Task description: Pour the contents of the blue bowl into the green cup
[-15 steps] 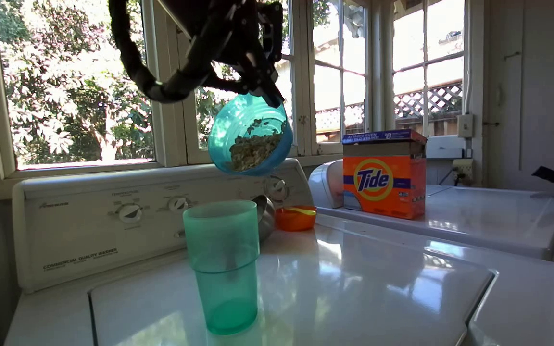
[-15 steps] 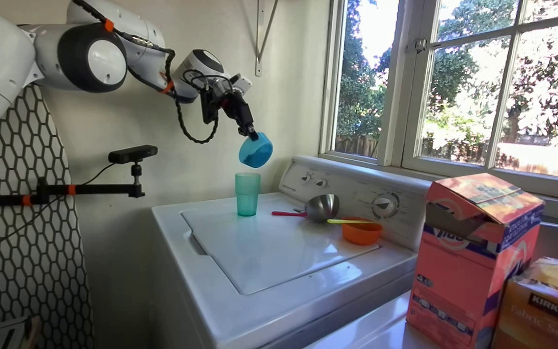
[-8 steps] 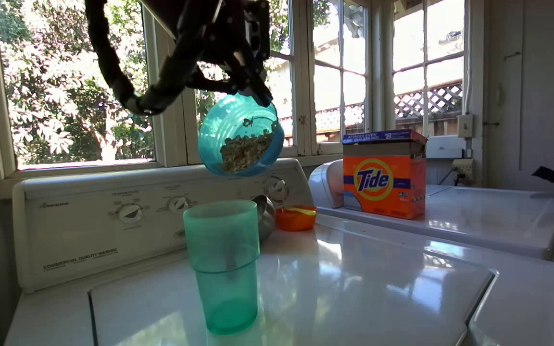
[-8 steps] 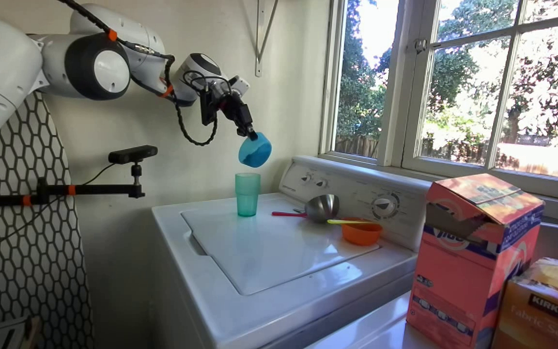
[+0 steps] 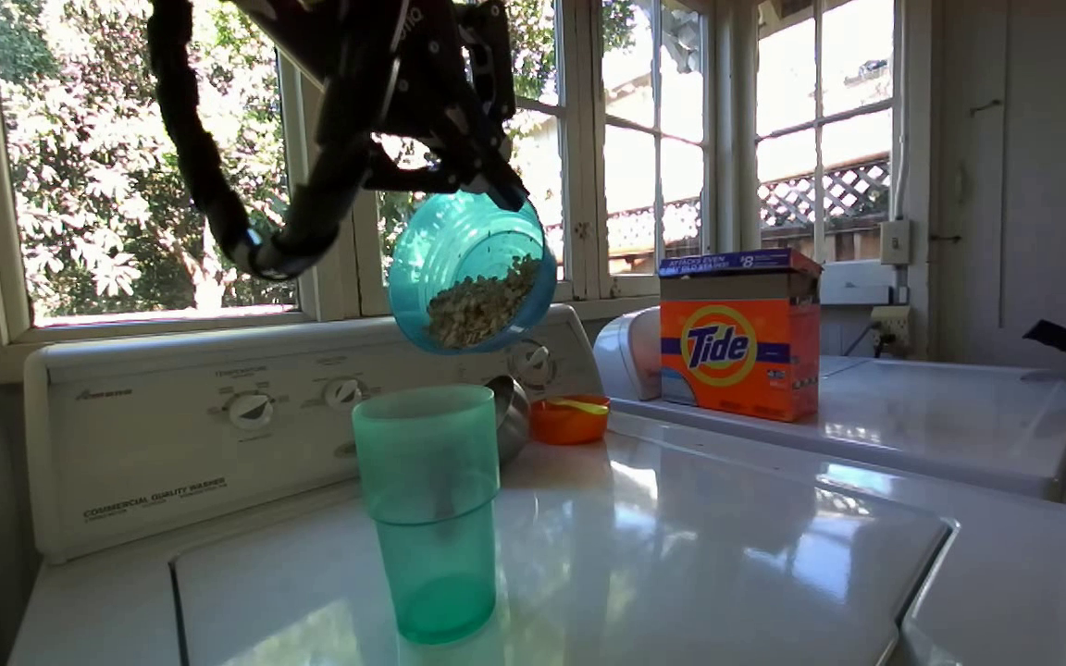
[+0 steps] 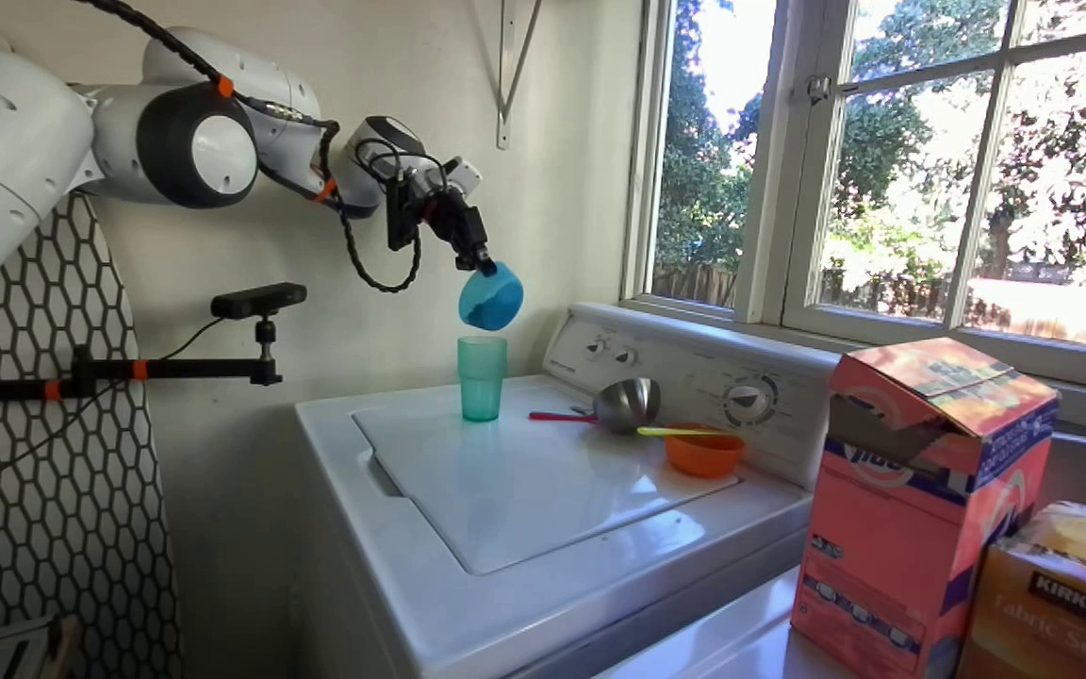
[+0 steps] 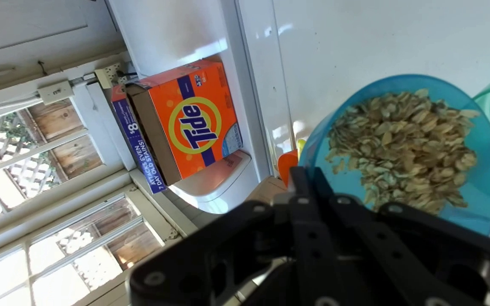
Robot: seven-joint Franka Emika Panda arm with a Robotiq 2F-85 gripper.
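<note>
Above the washer (image 6: pixel 543 500), the hand (image 7: pixel 309 176) pinches the rim of the tilted blue bowl (image 5: pixel 464 236), tan flakes (image 7: pixel 402 148) inside, higher than the upright green cup (image 5: pixel 428 499).

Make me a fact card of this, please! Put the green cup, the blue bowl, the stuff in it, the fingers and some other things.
Green cup: standing upright on the washer
Blue bowl: tilted, up in the air, higher than the green cup, not touching it
Stuff inside: tan flakes, in a heap
Fingers: closed on the blue bowl's edge
Pouring: no flakes seen falling
Orange bowl: on the washer, a yellow handle sticking out
Tide box: on the white top beside the washer
</note>
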